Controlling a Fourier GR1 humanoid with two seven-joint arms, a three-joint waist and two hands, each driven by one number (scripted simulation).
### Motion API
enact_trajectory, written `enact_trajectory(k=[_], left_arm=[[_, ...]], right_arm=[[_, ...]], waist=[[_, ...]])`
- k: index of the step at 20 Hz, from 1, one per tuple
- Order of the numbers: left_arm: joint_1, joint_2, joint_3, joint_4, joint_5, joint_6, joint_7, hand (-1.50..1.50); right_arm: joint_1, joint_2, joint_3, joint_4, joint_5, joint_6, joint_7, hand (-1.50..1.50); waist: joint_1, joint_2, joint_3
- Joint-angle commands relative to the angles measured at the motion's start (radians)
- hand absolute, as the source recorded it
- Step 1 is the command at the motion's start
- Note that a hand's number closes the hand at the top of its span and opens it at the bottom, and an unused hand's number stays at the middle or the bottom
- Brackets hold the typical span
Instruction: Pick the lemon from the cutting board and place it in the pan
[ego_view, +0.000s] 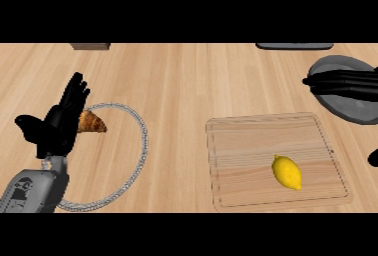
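A yellow lemon (286, 172) lies on the wooden cutting board (244, 150), in its lower right part. The grey pan (353, 109) sits at the right edge, beyond the board's far right corner. My right hand (343, 82) hovers over the pan with its fingers stretched toward the left; it is open and holds nothing. It is well apart from the lemon. My left hand (57, 122) rests open at the left, fingers up.
A croissant (93, 123) lies on a clear round plate (136, 165) beside my left hand. A brown object (91, 46) and a dark grey object (294, 45) show at the far edge. A black shape (373, 158) shows at the right edge.
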Motion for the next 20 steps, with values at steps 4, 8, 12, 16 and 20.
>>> enact_trajectory(k=[4,8,12,16,20], left_arm=[[0.004,-0.030,0.000,-0.007,-0.025,0.013,0.001,0.00],[-0.065,-0.046,-0.007,0.023,-0.060,0.038,0.048,0.00],[0.013,-0.032,0.038,-0.017,-0.033,-0.029,0.000,0.00],[0.025,-0.057,0.028,-0.032,-0.065,-0.012,0.010,0.00],[0.004,-0.046,0.055,-0.030,-0.053,-0.043,0.027,0.00]], right_arm=[[0.106,-0.016,0.009,-0.153,0.011,0.084,-0.042,-1.50],[0.101,0.032,0.052,-0.213,0.053,0.088,0.126,-1.50],[0.158,0.063,-0.036,-0.182,0.109,0.112,0.105,-1.50],[0.201,0.142,-0.005,-0.145,0.271,0.030,0.089,-1.50],[0.160,0.183,0.021,-0.111,0.327,0.086,0.110,-1.50]], waist=[[-0.014,-0.003,0.000],[-0.014,-0.001,0.000],[-0.007,-0.001,0.000],[-0.005,0.000,0.001],[-0.004,0.000,0.000]])
